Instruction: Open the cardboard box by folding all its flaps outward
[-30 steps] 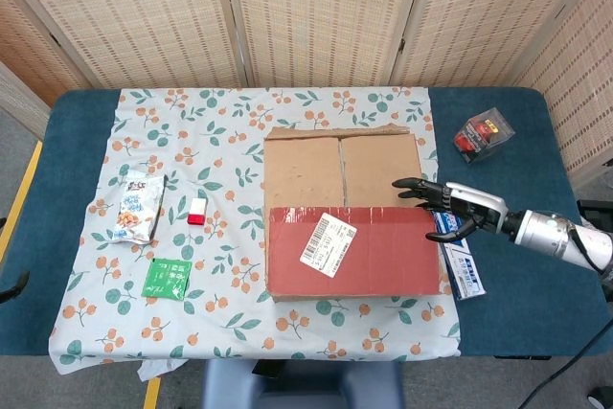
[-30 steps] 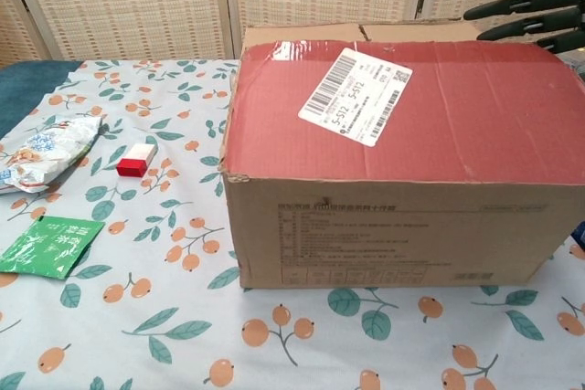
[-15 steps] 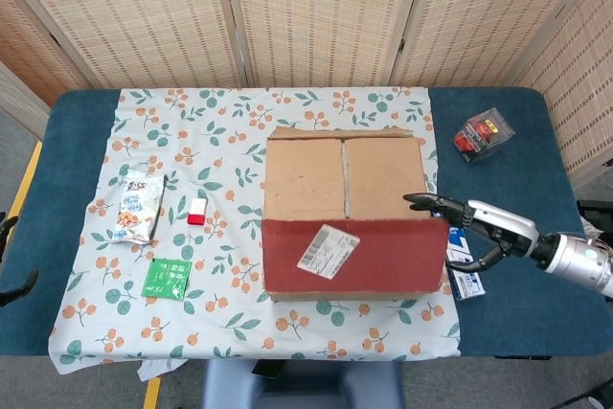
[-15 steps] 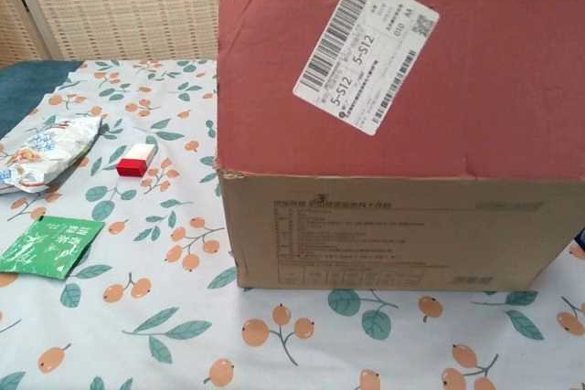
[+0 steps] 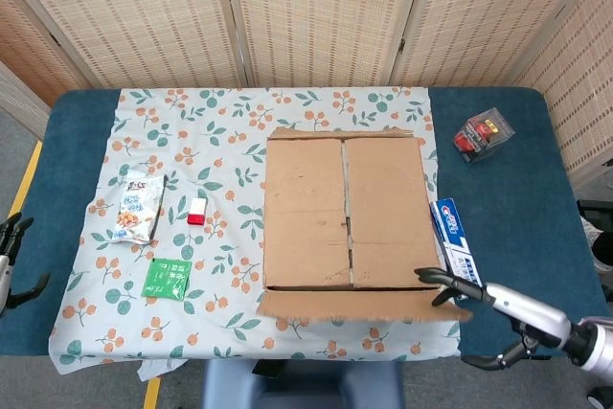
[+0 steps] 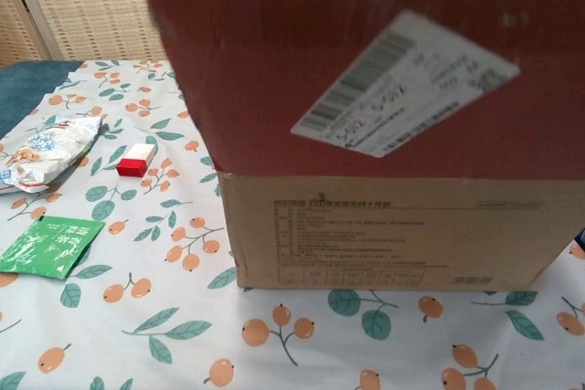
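Observation:
The cardboard box (image 5: 345, 208) stands mid-table on the floral cloth. Its two inner flaps (image 5: 305, 208) lie flat and closed, meeting at a centre seam. The front flap (image 5: 359, 304) is swung out toward me, brown inside up. In the chest view its red taped outer face with a white label (image 6: 402, 89) fills the top, above the box front (image 6: 393, 235). My right hand (image 5: 484, 299) reaches in from the lower right, fingers spread, fingertips (image 5: 431, 278) touching the flap's right end. My left hand (image 5: 10, 256) hangs open at the far left edge, holding nothing.
A toothpaste box (image 5: 455, 248) lies just right of the box. A red packaged item (image 5: 482, 134) sits at the back right. Left of the box are a snack bag (image 5: 139, 206), a small red-and-white box (image 5: 197, 211) and a green sachet (image 5: 168, 278).
The red front flap has swung from lying flat on top, up and over toward me. My right hand has moved with it from the box's right side to the front right corner.

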`<state>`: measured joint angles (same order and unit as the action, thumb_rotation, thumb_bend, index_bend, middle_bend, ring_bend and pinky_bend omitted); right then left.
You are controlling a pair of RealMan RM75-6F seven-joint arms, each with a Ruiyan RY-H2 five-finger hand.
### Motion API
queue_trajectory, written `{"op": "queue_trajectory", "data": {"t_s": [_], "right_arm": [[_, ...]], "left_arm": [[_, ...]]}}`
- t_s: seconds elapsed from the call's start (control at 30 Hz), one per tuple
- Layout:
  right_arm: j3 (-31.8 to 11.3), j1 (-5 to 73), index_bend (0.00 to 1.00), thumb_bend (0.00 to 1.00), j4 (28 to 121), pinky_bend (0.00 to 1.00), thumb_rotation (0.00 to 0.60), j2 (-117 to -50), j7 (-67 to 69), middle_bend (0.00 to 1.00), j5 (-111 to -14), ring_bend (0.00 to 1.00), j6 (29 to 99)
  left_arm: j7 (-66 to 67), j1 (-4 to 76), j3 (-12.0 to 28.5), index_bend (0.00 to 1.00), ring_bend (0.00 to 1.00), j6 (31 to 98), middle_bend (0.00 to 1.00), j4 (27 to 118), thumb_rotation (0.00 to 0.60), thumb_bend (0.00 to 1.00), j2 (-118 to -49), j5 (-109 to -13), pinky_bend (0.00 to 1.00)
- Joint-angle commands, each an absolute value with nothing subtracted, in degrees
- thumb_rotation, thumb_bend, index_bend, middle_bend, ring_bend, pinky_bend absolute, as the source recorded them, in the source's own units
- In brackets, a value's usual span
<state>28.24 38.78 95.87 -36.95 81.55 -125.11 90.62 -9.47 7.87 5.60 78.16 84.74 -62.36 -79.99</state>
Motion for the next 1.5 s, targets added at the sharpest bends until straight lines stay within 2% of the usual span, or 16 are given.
{"op": "queue_trajectory", "data": {"t_s": [0.03,0.2,0.3,0.4,0.57,0.67,0.93,1.03,1.23,1.37,1.5], "right_arm": [[30.6,32.8,0.01,0.36,98.5,0.22,0.600,-36.7,73.2,0.00,-129.1,0.02,90.7],[29.4,29.3,0.01,0.36,100.4,0.20,0.600,-37.2,63.3,0.00,-128.0,0.00,89.3],[26.3,29.2,0.01,0.36,104.1,0.19,0.600,-36.8,56.0,0.00,-124.9,0.00,87.4],[21.3,29.7,0.04,0.36,109.5,0.15,0.600,-36.6,44.4,0.00,-118.9,0.00,83.5],[8.8,30.8,0.10,0.36,114.9,0.05,0.600,-41.5,13.6,0.00,-105.1,0.00,77.8],[4.1,33.6,0.18,0.36,118.4,0.00,0.600,-43.4,3.8,0.00,-98.8,0.00,71.9],[-5.5,43.0,0.46,0.36,122.0,0.00,0.600,-48.0,-12.4,0.00,-82.2,0.00,57.9],[-7.6,46.4,0.48,0.36,121.0,0.00,0.593,-50.4,-17.0,0.00,-76.4,0.00,53.8],[-9.5,52.5,0.51,0.36,116.2,0.00,0.516,-56.9,-22.9,0.00,-66.9,0.00,47.2],[-10.3,55.5,0.55,0.35,112.4,0.00,0.471,-60.3,-23.4,0.00,-63.7,0.00,44.3],[-10.5,57.1,0.57,0.35,109.9,0.00,0.450,-62.1,-23.2,0.00,-62.5,0.00,42.9]], "left_arm": [[-8.7,7.6,5.2,0.07,0.00,79.1,0.00,85.4,0.600,0.40,-62.4,-80.9,0.00],[-8.2,7.4,4.8,0.07,0.00,80.1,0.00,86.1,0.600,0.40,-62.3,-81.9,0.00],[-8.4,7.5,4.7,0.07,0.00,80.2,0.00,86.2,0.600,0.40,-62.3,-82.2,0.00],[-9.3,7.6,4.7,0.08,0.00,80.0,0.00,86.0,0.600,0.40,-62.1,-82.2,0.00],[-11.1,7.4,4.8,0.08,0.05,79.7,0.03,85.8,0.600,0.40,-61.6,-81.4,0.00],[-11.8,7.3,4.8,0.08,0.05,79.7,0.03,85.4,0.600,0.40,-61.5,-81.3,0.00],[-18.8,6.6,4.7,0.10,0.04,81.5,0.04,83.2,0.600,0.40,-61.1,-83.0,0.00],[-21.3,6.2,4.9,0.10,0.04,81.8,0.04,82.2,0.600,0.40,-60.8,-82.6,0.00],[-25.0,5.5,5.1,0.10,0.04,82.3,0.04,80.7,0.600,0.40,-60.5,-82.2,0.00],[-25.7,5.2,5.1,0.10,0.03,82.7,0.04,80.3,0.600,0.40,-60.6,-82.2,0.00],[-26.4,4.9,5.3,0.10,0.03,82.8,0.04,79.8,0.600,0.40,-60.6,-81.6,0.00]]}}
